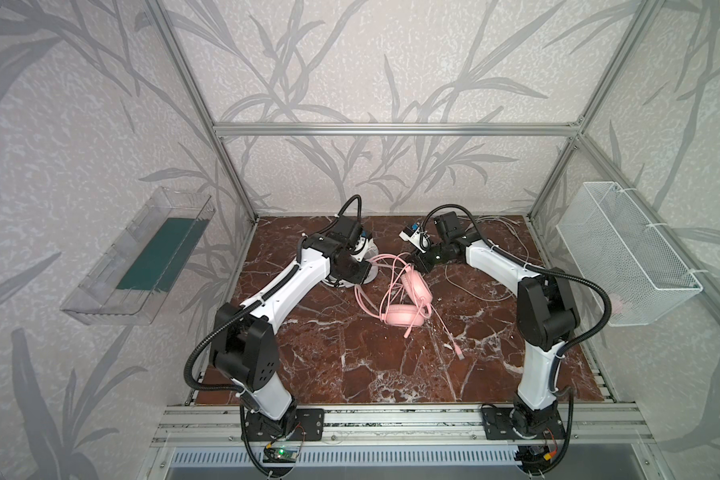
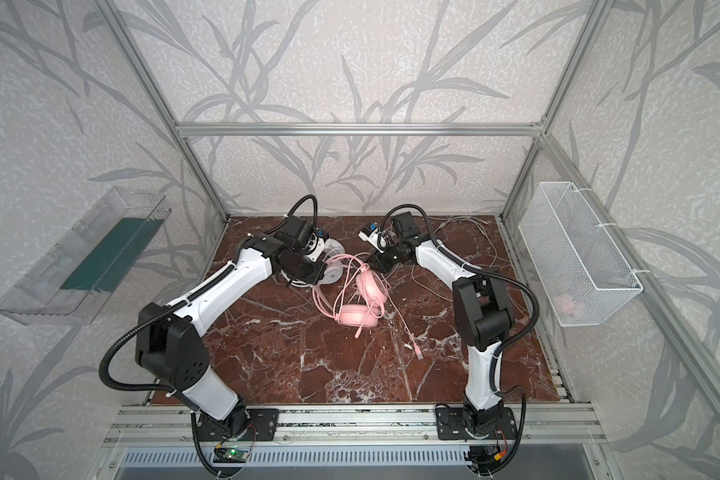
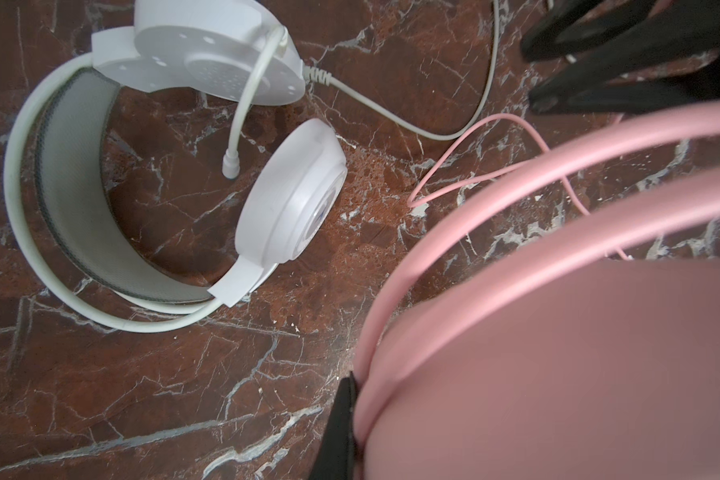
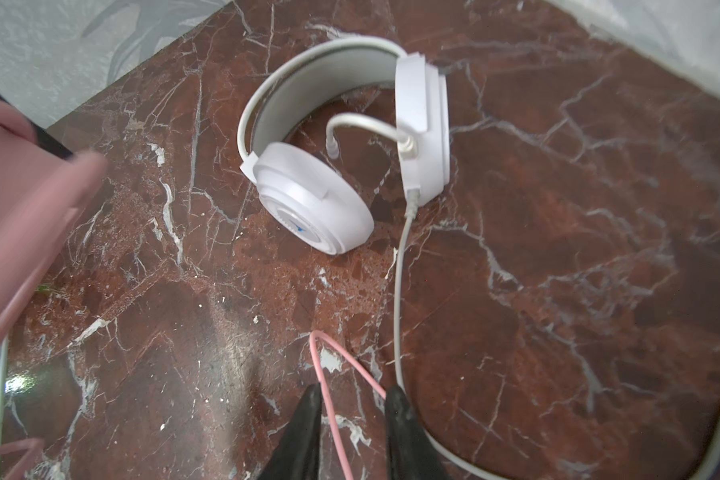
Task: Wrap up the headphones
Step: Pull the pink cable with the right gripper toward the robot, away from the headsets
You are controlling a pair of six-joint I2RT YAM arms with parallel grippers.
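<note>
Hidden – white headset: in both top views the left arm [image 2: 225, 286] covers most of the white headset [image 2: 332, 272]; only parts of both cups and a sliver of band show past it.
Hidden – left fingers: the left wrist view shows just 1 black finger [image 3: 341, 419]; the other is behind the blurred strap of the pink headset [image 1: 402, 316].
Cut off: in the right wrist view the pink headset is a smear at the frame edge.
Hard to make out: something pale pink lies in the wire basket [image 1: 599, 232] on the right wall; I cannot tell what it is.
Pink headset: 2 round padded cups and 2 thin tube bands over a wide soft strap, all matte pink. It is mid-table with cable loops draped over it.
White headset: smooth plastic cups, a grey mesh-lined strap under 2 wire bands and a short boom. It lies at the rear left, just beside the pink band.
Table [image 1: 350, 357]: glossy red-brown marble with white veins.
Cables: both thin and round. The pink cable [image 4: 329, 374] tails off to the front right; the white cable [image 4: 398, 311] trails to the rear right.
Left gripper [image 1: 362, 270]: clamped fully closed on the pink headset's band, well above the table.
Right gripper [image 4: 356, 399]: fingers partway apart. A loop of pink cable passes between them unpinched, and the white cable runs just beside 1 tip.
</note>
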